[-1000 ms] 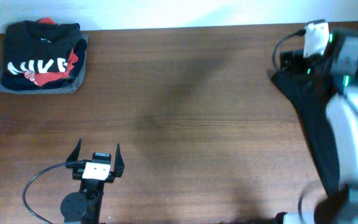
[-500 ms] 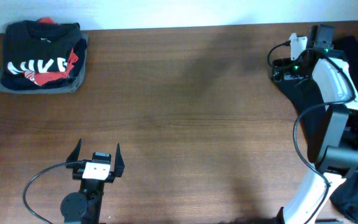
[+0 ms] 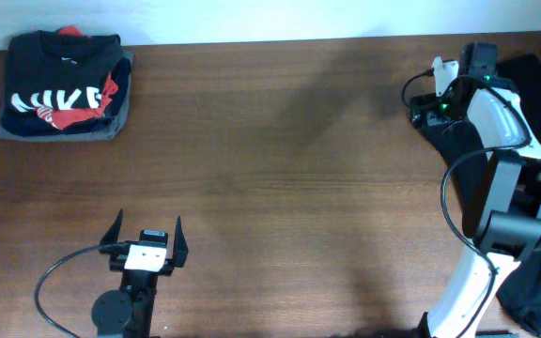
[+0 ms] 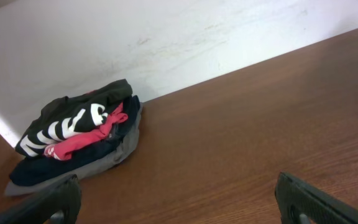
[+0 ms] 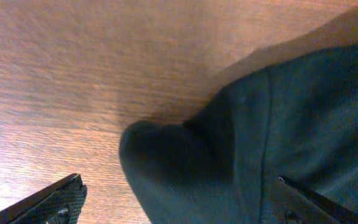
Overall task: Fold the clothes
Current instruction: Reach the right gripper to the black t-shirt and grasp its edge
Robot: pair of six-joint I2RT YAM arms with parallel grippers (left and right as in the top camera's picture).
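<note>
1 plain black garment (image 5: 272, 124) lies rumpled on the wooden table (image 5: 73, 74).

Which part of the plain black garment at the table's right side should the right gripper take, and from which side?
Take the rounded, bunched end of the black garment that pokes out onto the table. Come from above with the open right gripper, one finger on the wood side: that lobe looks thick and has wood around it.

From where I stand: two robot arms, the left gripper (image 3: 148, 225) at seven o'clock and the right gripper (image 5: 178, 186) at two. One loose black garment (image 5: 316, 112) at three. Folded pieces stacked at ten: one lettered black top (image 3: 64, 94), one red piece, one navy piece and one grey garment (image 4: 107, 162). One table (image 3: 280, 188).
</note>
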